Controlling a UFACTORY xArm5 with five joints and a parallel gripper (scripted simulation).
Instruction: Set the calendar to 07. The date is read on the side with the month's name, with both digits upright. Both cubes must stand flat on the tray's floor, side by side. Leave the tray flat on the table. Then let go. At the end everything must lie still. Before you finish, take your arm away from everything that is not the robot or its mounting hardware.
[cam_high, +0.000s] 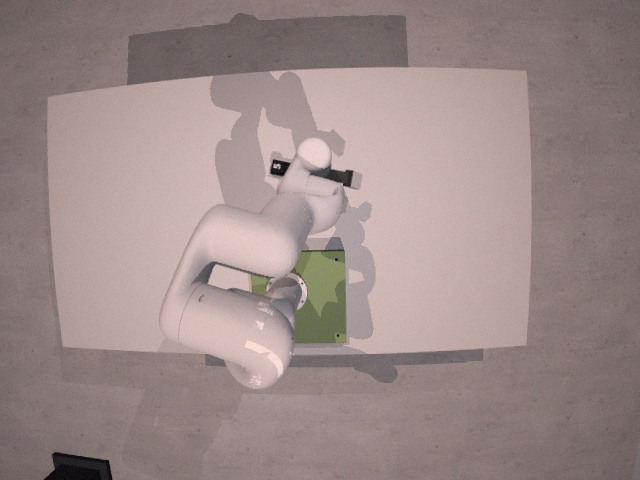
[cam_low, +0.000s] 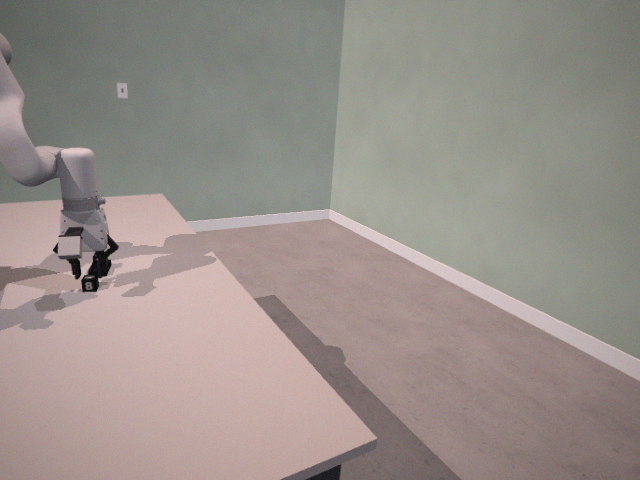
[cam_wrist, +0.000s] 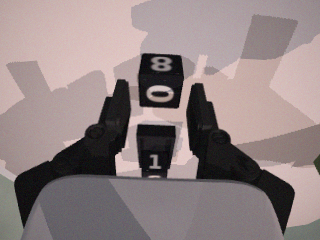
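Note:
One black cube (cam_low: 89, 283) (cam_wrist: 160, 82) stands on the table just beyond the tray's end, with a white 8 on its side and a 0 on top. My gripper (cam_low: 88, 272) (cam_wrist: 159, 96) is open; its fingers stand apart on both sides of this cube, with gaps. The black tray (cam_wrist: 156, 131) lies behind the cube, low in the wrist view. Another black cube (cam_high: 277, 166) (cam_wrist: 155, 161) seems to stand in its far part, with a 5 on top in the top view and a 1 on its side in the wrist view. The arm hides much of the tray; no month name shows.
The arm (cam_high: 242, 232) reaches over the table (cam_high: 439, 206) from its green base plate (cam_high: 320, 328) at the bottom edge. It covers the middle of the tray in the top view. Shadows of the arm fall around the cubes.

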